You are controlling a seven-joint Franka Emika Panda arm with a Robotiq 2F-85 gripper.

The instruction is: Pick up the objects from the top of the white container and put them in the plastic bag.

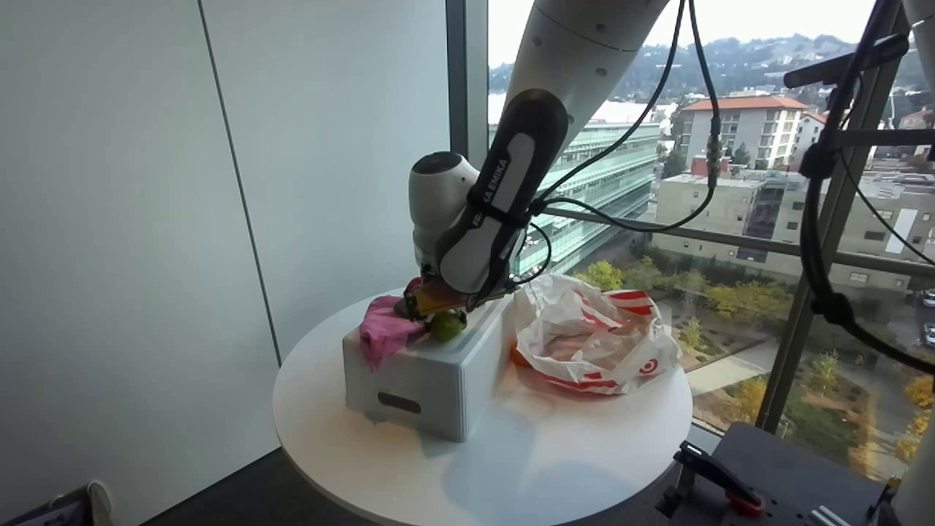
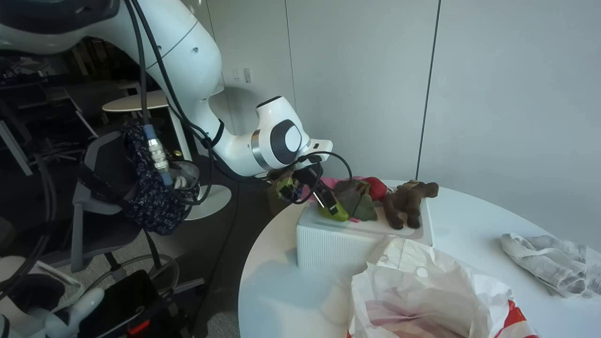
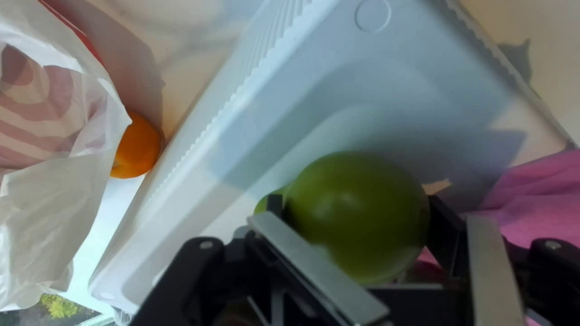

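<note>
The white container stands on the round white desk, and my pincer is down over its lid, toward the end wall that has the slot. My fingers are parted fairly wide, one against each side of a smooth green fruit, so that is what I have hold of. Whether the fruit rests on the container's lid or hangs just clear of it, I cannot tell. A smaller patch of green shows past one of my fingers, over the same lid, and I can't say if it belongs to the fruit. Near the fruit, a pink cloth lies on the container and droops over its slotted end wall. Further along the lid, in an exterior view, I see a grey-green soft piece, a red round thing behind it, and a brown plush toy toward the container's other end. The plastic bag, red print and all, sits on the desk just beside the container's long ribbed wall, its mouth gaping. An orange fruit lies on the desk between the container and the bag, close to that ribbed wall. Well apart from the container, a crumpled whitish bundle lies on the desk too
</note>
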